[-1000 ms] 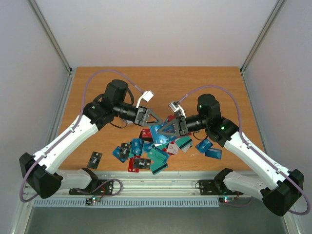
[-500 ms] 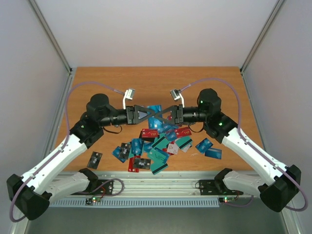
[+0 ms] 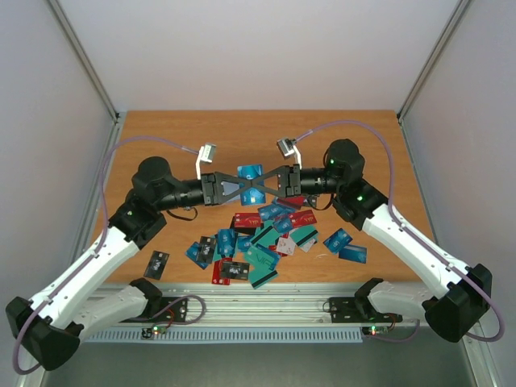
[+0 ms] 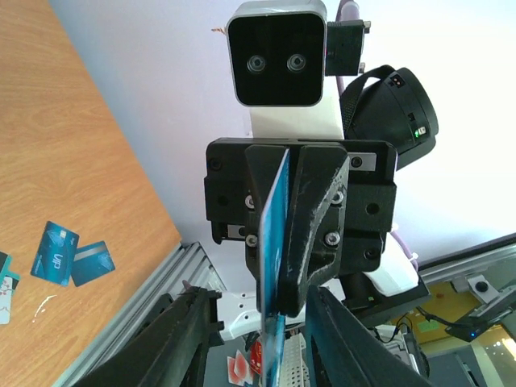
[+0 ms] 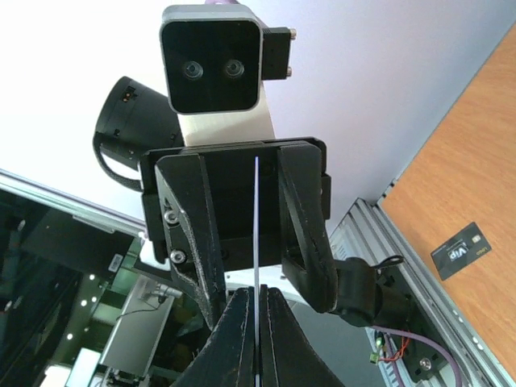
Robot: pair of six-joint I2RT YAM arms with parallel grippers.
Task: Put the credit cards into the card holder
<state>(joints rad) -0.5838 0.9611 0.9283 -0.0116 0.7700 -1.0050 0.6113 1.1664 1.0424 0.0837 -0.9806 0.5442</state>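
Reading "Vip": loose black card [image 5: 459, 251]

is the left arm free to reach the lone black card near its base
Probably yes: the left gripper stands open around the blue card, and the black card lies alone, uncovered.

Smooth matt wooden table [image 3: 161, 129], glossy plastic credit cards [image 3: 262, 258]
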